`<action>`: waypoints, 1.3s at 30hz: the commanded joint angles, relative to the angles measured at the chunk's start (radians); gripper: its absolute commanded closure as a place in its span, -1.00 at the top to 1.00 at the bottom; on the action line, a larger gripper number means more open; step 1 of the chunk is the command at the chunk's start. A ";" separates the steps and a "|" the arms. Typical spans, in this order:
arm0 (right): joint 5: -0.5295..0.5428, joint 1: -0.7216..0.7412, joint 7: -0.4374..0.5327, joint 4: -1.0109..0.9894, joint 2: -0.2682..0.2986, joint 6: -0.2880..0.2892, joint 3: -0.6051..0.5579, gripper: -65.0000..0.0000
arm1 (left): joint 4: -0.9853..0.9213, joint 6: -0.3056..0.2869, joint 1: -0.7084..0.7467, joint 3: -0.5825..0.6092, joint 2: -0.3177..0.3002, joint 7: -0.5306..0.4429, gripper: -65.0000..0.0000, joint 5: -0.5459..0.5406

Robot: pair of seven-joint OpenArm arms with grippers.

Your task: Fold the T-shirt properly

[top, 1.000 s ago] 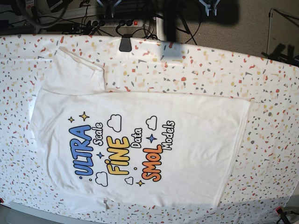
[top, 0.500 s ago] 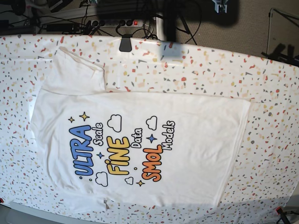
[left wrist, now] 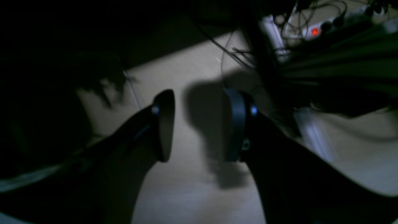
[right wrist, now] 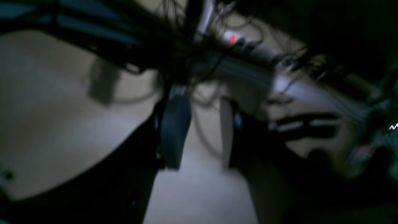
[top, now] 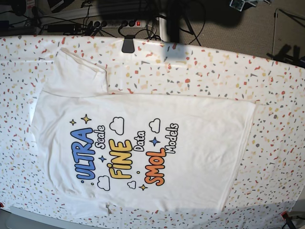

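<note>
The white T-shirt lies flat and print-up on the speckled table, collar toward the left, hem toward the right. One sleeve spreads toward the back left. The print reads ULTRA Scale FINE Data SMOL Models. In the dim left wrist view my left gripper is open, nothing between its fingers, above bare floor and off the shirt. My right gripper is open and empty too, blurred, over floor and cables. The shirt appears in neither wrist view.
A black clamp sits on the table's back edge near the shirt. Behind the table are cables and a power strip with a red light. A sliver of arm hardware shows at the top right.
The arm parts at the top edge of the base view have drawn up and outward, nearly leaving the frame. The shirt has not moved.
</note>
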 commanded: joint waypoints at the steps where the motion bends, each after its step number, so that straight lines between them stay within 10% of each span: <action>1: 0.004 -0.043 0.014 0.074 0.023 -0.005 0.002 -0.36 | 0.061 0.008 0.027 -0.003 -0.025 -0.003 -0.26 0.022; 13: -0.271 -0.121 -0.204 0.609 0.153 -0.179 0.001 -0.36 | 0.416 0.003 0.024 -0.003 -0.266 0.056 -0.26 0.302; 20: -0.513 -0.061 -0.211 0.658 0.176 -0.188 0.001 -0.36 | 0.413 -0.118 -0.116 -0.003 -0.351 0.065 -0.26 0.321; 29: -0.520 0.050 -0.229 0.658 0.175 -0.188 0.001 -0.36 | 0.298 -0.240 -0.316 -0.003 -0.460 -0.035 -0.26 0.261; 39: -0.520 0.116 -0.241 0.658 0.175 -0.188 0.001 -0.36 | 0.016 -0.248 -0.587 0.064 -0.472 -0.060 -0.26 0.197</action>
